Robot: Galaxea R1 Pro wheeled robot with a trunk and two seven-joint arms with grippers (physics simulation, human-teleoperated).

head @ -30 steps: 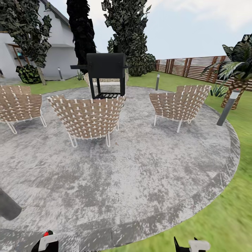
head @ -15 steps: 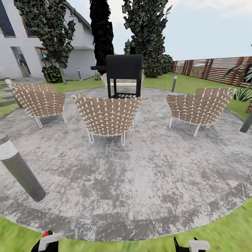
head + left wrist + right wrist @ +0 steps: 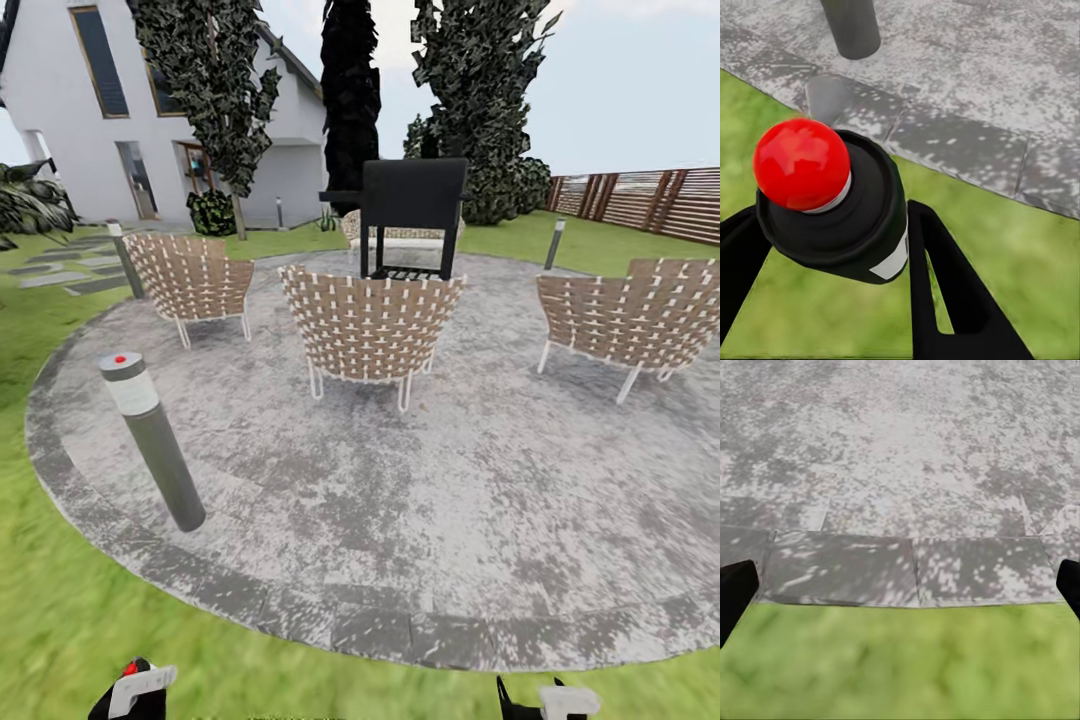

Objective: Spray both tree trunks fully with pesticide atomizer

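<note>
Grey stone floor [image 3: 470, 500] spreads ahead while the left claw [image 3: 832, 247] grips the pesticide atomizer [image 3: 832, 202] around its dark body, a small, light, rigid, probably slippery bottle, and the right claw [image 3: 900, 585] hangs wide, empty.

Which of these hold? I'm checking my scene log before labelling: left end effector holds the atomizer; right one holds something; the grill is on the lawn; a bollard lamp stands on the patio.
1. The left end effector grips the dark red-tipped pesticide atomizer. True.
2. The right end effector holds something. False: it is open and empty.
3. The black box-shaped grill stands on the lawn. False: it stands on the grey stone patio.
4. A grey bollard lamp stands on the patio near its edge. True.
</note>
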